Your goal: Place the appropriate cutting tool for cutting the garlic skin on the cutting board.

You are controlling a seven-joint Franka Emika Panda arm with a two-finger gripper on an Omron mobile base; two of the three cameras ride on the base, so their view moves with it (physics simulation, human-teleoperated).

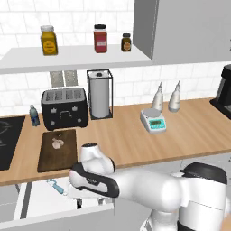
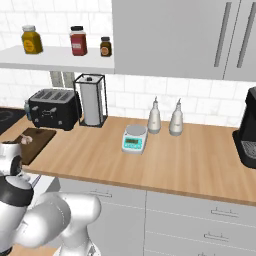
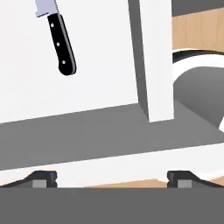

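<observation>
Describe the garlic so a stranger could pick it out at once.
Find the tan wooden countertop and, near its left end, the black toaster. Right in front of the toaster lies a dark brown cutting board. The garlic is the small whitish lumpy bulb on the board's far half, the sole pale thing on it.

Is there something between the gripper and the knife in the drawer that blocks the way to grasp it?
Nothing visible does. In the hand view the knife lies on the white drawer floor, beyond the open gripper. Between them is only bare drawer floor and the drawer's front edge; the white divider wall stands off to one side.
</observation>
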